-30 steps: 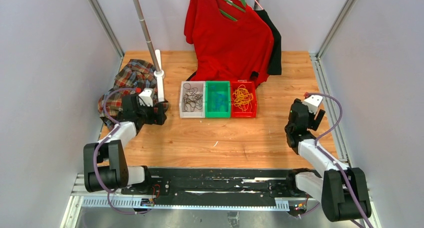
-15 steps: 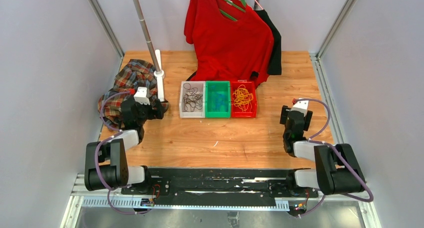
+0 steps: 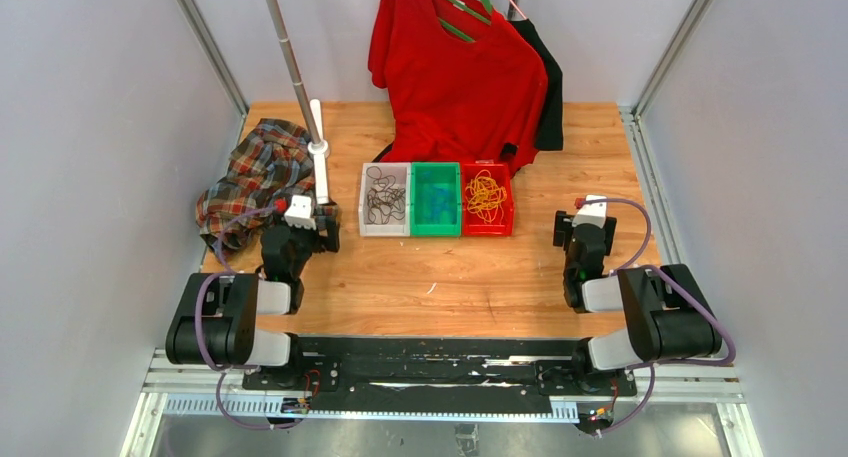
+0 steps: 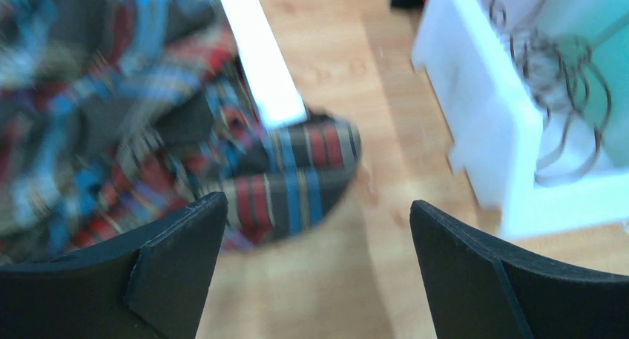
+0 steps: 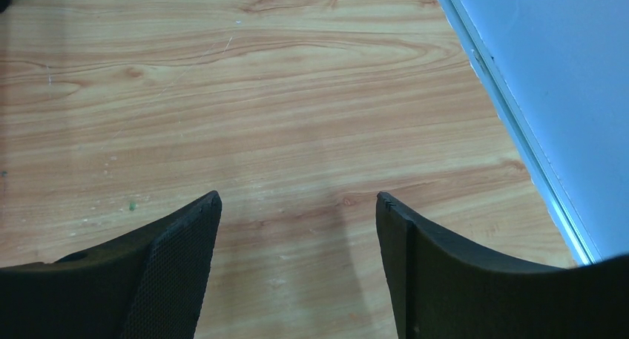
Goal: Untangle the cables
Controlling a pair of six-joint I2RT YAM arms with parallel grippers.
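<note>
Wood-grain table (image 3: 450, 277); glossy plastic bins (image 3: 436, 199); woven plaid cloth (image 3: 252, 172).

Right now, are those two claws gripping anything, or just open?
The left gripper is open, holding nothing.
The right gripper is open, holding nothing.

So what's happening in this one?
Neither arm holds anything. The left gripper hangs open by the plaid shirt and white bin; the right gripper is open over the table. The black cables lie in the white bin, blue cables in the green bin, yellow-orange cables in the red bin.
</note>
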